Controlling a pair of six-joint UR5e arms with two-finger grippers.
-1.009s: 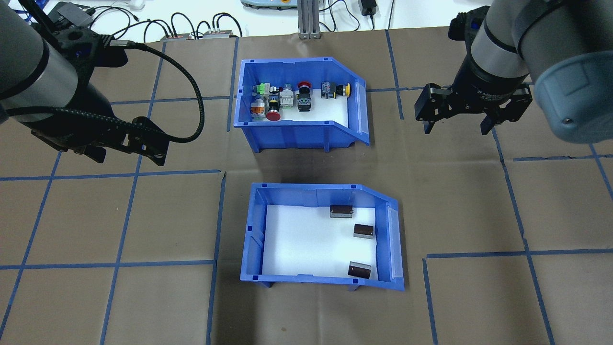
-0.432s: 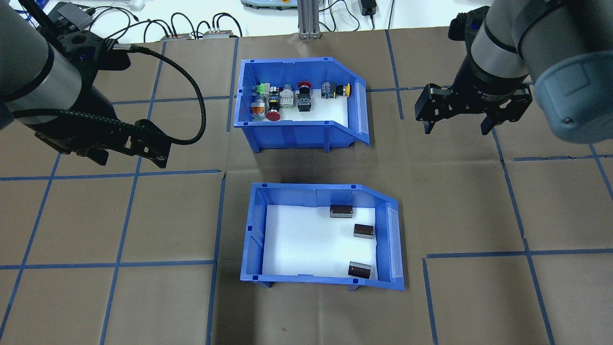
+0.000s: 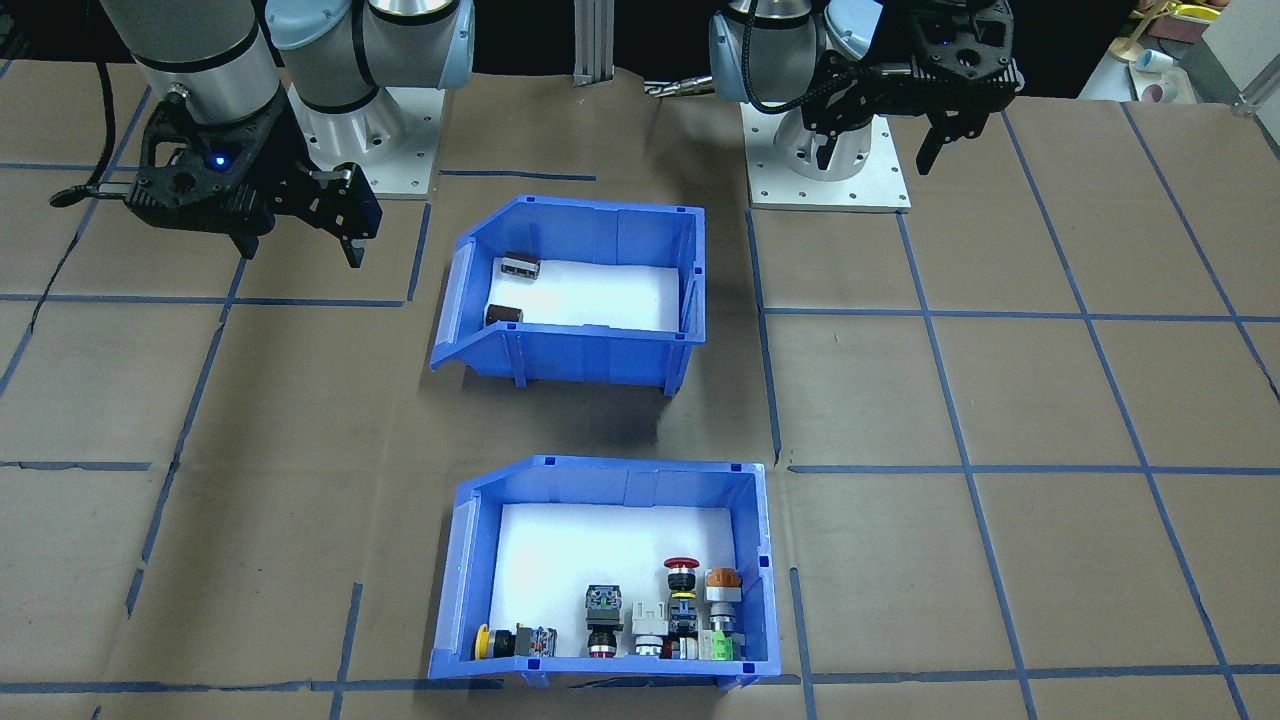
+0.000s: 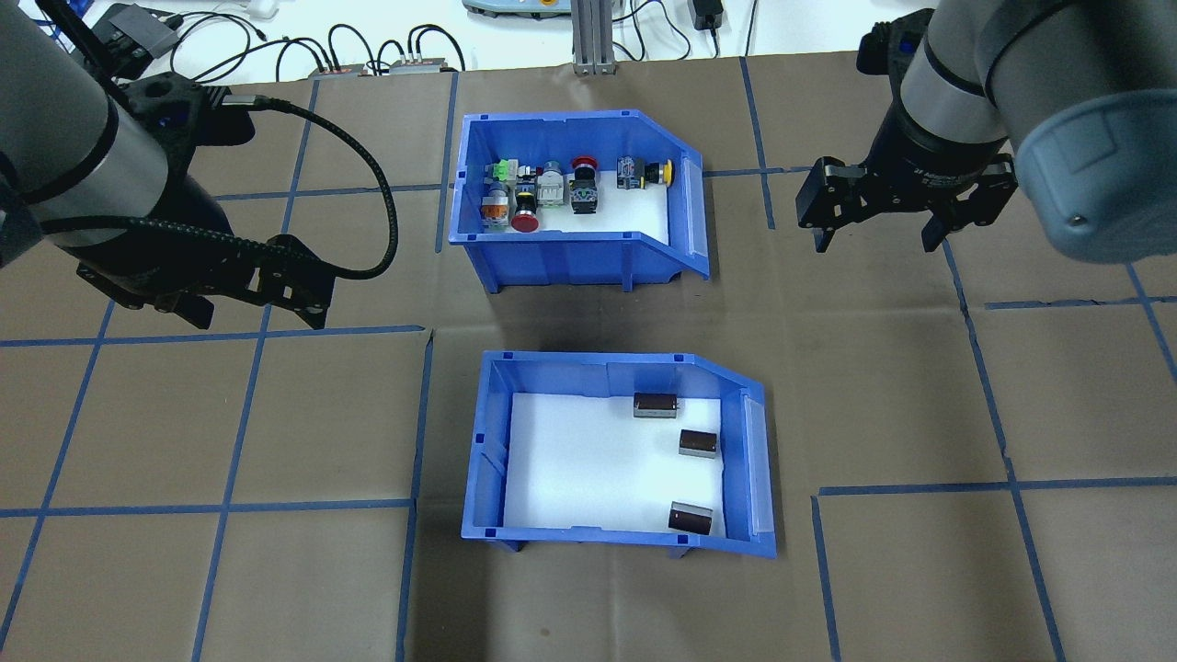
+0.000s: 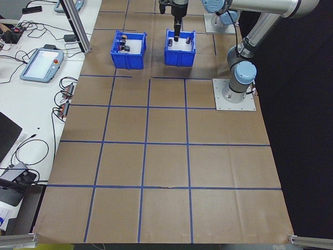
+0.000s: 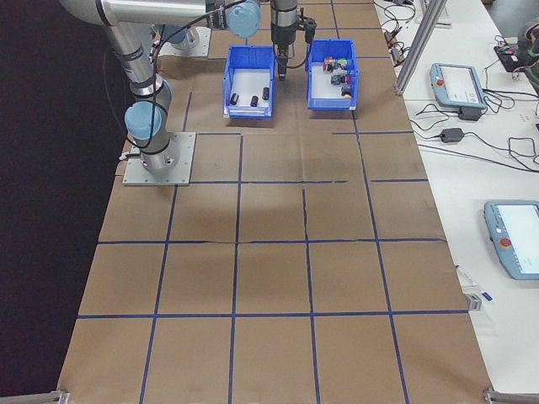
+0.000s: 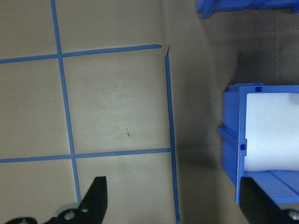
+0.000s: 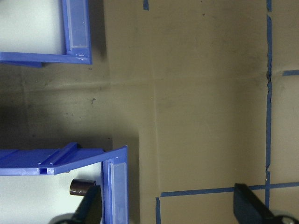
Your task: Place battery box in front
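The battery box (image 4: 487, 450) is a blue open-top bin with a white floor holding three dark cylinders (image 4: 697, 443), on the near side of the table in the overhead view. In the front-facing view the battery box (image 3: 590, 355) sits closest to the robot's bases. My left gripper (image 4: 257, 314) hovers open to the box's left and slightly beyond it, holding nothing. In the left wrist view the box's corner (image 7: 243, 140) lies at the right. My right gripper (image 4: 874, 241) hangs open, empty, beyond the box's right end. The right wrist view catches one cylinder (image 8: 79, 186).
A like blue bin (image 4: 575, 253) with colourful push-buttons and switches stands just beyond the battery box, a narrow gap between them. Brown paper with blue tape lines (image 4: 230, 506) covers the table. Cables and devices (image 4: 368, 55) lie past the far edge.
My left gripper has drifted slightly nearer and to the right. The right gripper has shifted a little farther away. Both bins stay where they were.
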